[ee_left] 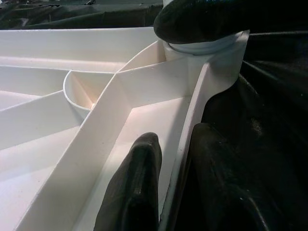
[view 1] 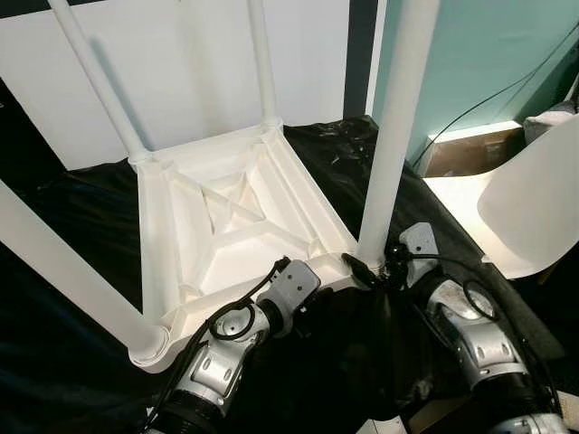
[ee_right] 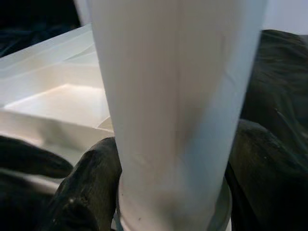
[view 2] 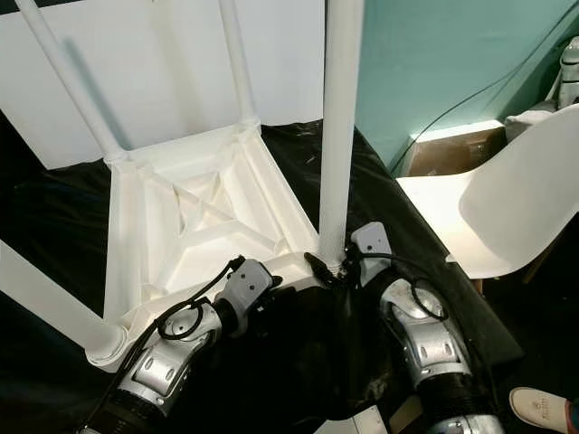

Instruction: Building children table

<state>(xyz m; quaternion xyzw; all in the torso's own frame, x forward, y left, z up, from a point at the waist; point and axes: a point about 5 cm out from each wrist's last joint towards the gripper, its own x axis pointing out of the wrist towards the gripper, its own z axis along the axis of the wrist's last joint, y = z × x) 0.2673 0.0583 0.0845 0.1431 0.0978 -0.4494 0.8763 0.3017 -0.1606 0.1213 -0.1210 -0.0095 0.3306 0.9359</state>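
Both silver arms reach forward and down from six o'clock. The left gripper [ee_left: 166,192] pinches the near rim of the upturned white tabletop [view 1: 226,226], one finger [ee_left: 132,187] inside the ribbed underside, the other outside. The right gripper [ee_right: 168,192] clasps the base of the near-right leg [view 1: 398,117], fingers [ee_right: 89,192] on either side. That leg stands upright in its corner socket, long axis toward twelve o'clock; three other legs also rise from the corners. The tabletop lies on a black sheet [view 1: 72,226]. At three o'clock sits a white chair [view 2: 507,208]; a teal wall [view 2: 434,63] stands behind.
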